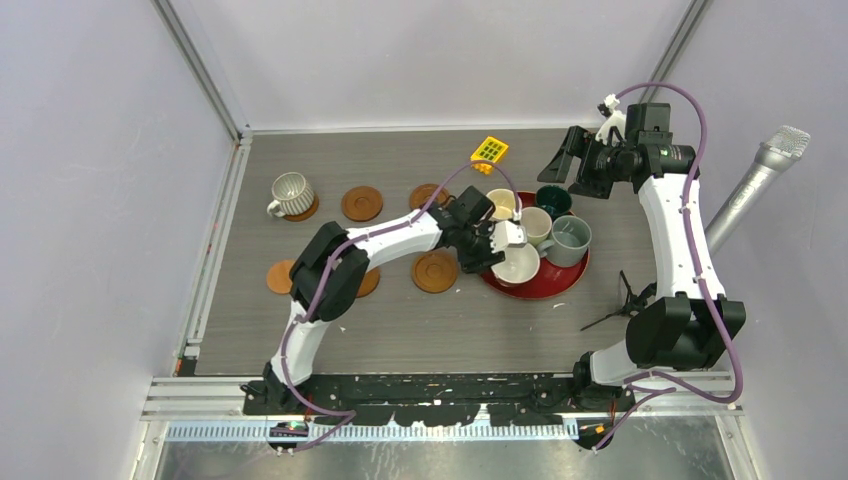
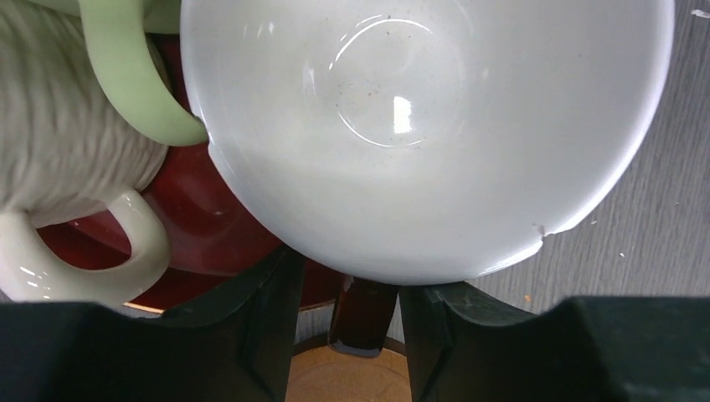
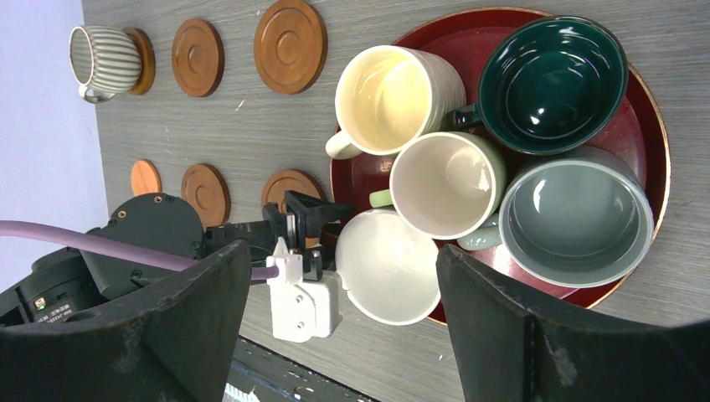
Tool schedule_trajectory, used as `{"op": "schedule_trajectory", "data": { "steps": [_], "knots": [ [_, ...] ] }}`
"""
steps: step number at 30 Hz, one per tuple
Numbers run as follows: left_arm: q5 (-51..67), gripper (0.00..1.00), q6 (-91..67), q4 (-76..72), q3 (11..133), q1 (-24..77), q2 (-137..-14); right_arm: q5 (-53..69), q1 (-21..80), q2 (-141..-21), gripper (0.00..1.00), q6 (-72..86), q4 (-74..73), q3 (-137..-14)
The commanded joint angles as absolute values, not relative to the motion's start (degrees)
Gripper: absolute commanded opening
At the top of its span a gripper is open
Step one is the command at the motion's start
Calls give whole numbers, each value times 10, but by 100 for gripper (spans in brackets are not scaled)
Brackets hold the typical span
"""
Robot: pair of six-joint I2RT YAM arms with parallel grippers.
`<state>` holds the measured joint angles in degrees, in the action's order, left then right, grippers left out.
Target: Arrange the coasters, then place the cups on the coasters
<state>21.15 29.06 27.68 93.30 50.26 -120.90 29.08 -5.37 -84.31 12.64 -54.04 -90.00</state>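
Five cups crowd a red tray right of centre: cream cup, pale green cup, dark teal cup and grey cup, with a white-lined cup overhanging the near-left rim. The left gripper stands partly open astride that cup's brown handle, with a gap on one side. The right gripper hangs wide open and empty above the tray. A ribbed cup sits on the far-left of six brown coasters.

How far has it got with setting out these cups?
All six round brown wooden coasters lie in two rows, and the grey-white ribbed cup sits on one. The left arm's fingers straddle the handle of the brown white-lined cup, not yet lifted. It and four other cups are on the glossy red round tray.
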Motion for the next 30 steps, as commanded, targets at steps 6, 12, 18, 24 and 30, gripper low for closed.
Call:
{"op": "schedule_trajectory", "data": {
  "steps": [6,12,18,24,30],
  "knots": [
    [235,28,291,252,983,504,-1221,297,-56,-842,85,127,-528,-922],
    [239,0,277,229,963,504,-1194,296,-55,-842,85,126,-529,-922],
    [234,0,251,142,892,502,-1135,294,-55,-842,85,125,-530,-926],
    [218,0,233,74,848,501,-1089,293,-55,-843,86,125,-530,-927],
    [213,0,228,43,819,494,-1054,286,-55,-842,86,123,-528,-936]
  ]
}}
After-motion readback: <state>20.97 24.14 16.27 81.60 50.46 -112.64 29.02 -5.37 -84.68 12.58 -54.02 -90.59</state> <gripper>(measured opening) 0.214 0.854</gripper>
